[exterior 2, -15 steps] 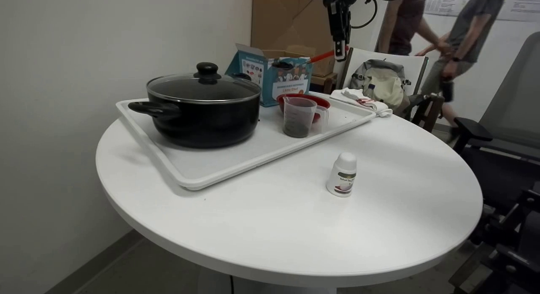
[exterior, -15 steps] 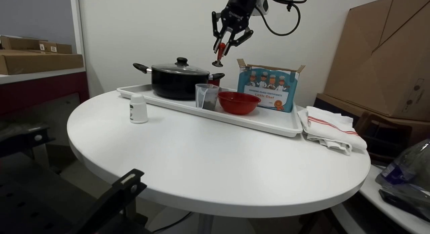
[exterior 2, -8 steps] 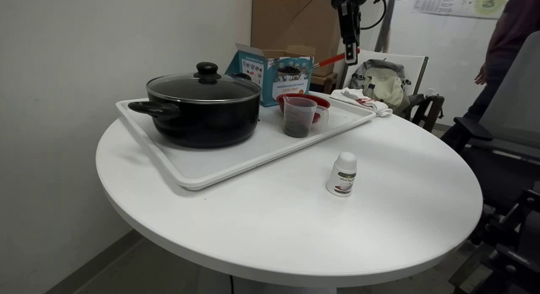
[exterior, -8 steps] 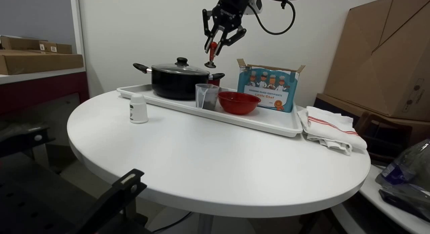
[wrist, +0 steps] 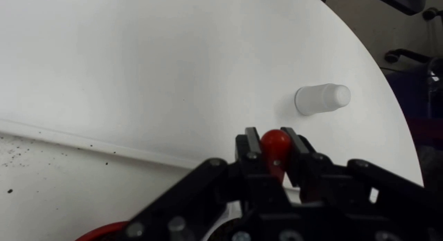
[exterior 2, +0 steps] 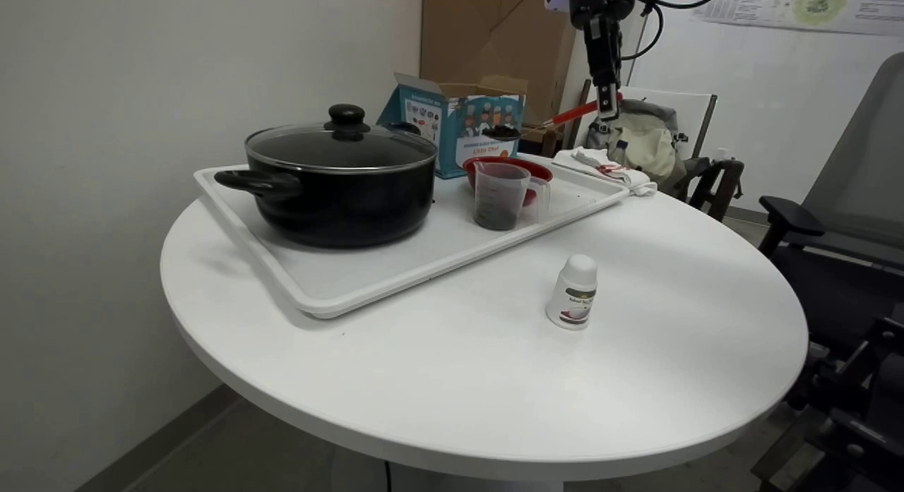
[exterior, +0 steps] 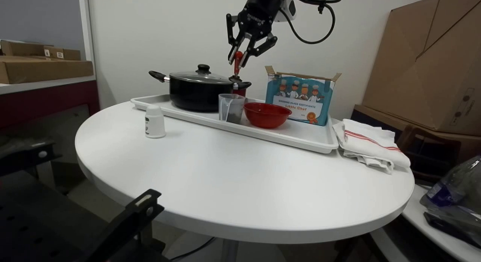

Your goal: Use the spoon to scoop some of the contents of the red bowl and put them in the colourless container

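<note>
- Step in hand, by my reading: carrying a loaded spoon (exterior 2: pixel 575 113) to the colourless container (exterior 2: pixel 498 195), with the scooping done and the tipping not.
- The pincer (exterior: pixel 236 61), at the upper middle of an exterior view, is clamped on the spoon's red handle from both sides.
- Dark contents (exterior 2: pixel 501 131) show in the spoon's head, which hangs in the air above the container's mouth in both exterior views; whether it is squarely over it I cannot tell.
- The container, near the middle of the frame, has a dark layer (exterior 2: pixel 496 216) at its bottom. The red bowl (exterior: pixel 267 115) is just beside it, both on the white tray (exterior: pixel 300 136) upon the counter (exterior: pixel 240 179).
- Next move, I judge: settle the head over the mouth, lower it a little while level, then tip it. Dark specks (wrist: pixel 10 191) at lower left of the wrist view suggest grains spill easily.
- Against half a second ago, the spoon sits lower in both exterior views and, in an exterior view, its handle tip (exterior 2: pixel 619 97) lies further right. Bowl, container and tray are where they were.
</note>
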Available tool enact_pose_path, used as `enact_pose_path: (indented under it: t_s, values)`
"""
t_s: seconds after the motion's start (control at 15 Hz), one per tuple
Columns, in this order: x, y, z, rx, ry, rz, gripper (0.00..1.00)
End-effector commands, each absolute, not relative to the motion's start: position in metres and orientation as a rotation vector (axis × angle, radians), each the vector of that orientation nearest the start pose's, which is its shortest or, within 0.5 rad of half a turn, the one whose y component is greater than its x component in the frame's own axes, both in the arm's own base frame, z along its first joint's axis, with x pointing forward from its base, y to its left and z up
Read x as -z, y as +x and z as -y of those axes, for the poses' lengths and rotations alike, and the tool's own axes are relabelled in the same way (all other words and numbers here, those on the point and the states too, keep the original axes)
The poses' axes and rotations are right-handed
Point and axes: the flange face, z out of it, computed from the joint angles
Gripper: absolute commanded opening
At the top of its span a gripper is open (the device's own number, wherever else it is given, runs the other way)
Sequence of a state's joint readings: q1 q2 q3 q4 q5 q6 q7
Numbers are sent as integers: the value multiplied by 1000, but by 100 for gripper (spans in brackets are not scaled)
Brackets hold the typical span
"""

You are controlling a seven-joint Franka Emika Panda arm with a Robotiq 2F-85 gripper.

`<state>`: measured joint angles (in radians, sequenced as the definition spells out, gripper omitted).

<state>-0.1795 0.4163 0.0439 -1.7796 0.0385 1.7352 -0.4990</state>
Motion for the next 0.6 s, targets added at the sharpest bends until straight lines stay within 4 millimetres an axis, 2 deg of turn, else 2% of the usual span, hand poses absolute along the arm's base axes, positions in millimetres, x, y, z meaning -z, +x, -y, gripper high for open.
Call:
enact_pose_path:
  t_s: [0.0,0.53]
  values:
    - [-294,579,78,-644,-2845,508,11]
    - [-276,589,88,-703,-2842,464,11]
